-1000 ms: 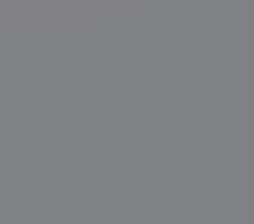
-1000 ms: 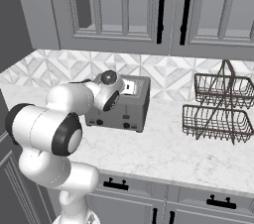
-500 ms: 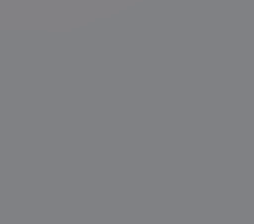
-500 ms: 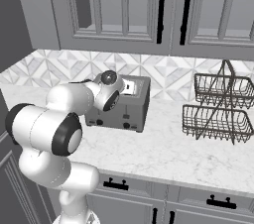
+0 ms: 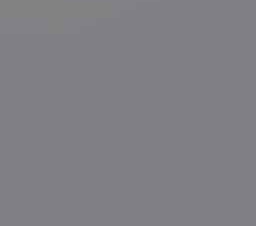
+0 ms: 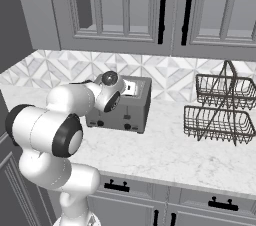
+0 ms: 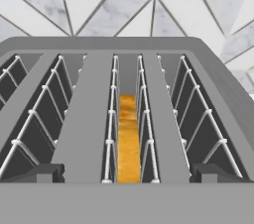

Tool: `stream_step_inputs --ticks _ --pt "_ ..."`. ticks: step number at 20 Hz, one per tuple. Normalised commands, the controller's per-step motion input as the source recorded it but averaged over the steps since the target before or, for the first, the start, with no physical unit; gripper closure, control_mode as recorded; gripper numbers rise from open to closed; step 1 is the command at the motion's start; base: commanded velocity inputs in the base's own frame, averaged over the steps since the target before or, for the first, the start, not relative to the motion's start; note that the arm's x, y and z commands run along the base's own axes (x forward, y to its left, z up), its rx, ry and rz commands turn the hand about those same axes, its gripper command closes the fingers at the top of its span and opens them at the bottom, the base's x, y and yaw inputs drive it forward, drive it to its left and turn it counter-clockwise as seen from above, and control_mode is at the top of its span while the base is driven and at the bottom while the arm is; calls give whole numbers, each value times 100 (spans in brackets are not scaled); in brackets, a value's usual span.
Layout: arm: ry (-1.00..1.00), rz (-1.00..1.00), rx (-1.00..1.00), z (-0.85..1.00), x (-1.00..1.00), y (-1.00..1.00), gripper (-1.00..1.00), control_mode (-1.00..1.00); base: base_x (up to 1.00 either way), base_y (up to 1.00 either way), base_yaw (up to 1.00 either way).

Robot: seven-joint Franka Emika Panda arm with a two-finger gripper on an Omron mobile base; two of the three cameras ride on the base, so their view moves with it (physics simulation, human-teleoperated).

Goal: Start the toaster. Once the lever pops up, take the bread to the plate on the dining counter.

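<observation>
Hand view: nothing has shifted — claw [image 7: 128, 178] spread wide above the toaster [image 7: 127, 119], bread [image 7: 128, 141] deep in its slot — lifting comes next.

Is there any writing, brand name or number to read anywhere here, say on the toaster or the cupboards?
None: no readable text anywhere.
Toaster: two small dark knobs on its front, no legible markings.
Cupboard doors, wire basket rack and bread in the slot: all plain.
</observation>
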Motion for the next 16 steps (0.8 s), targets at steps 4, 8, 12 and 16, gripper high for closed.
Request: stream_step_inputs --ticks 4,8,12,16 --pt "0 0 0 0 0 0 -100 -100 0 0 0" --pt "0 0 0 0 0 0 -100 -100 0 0 0" --pt "0 0 0 0 0 0 -100 -100 0 0 0" --pt "0 0 0 0 0 0 -100 -100 0 0 0"
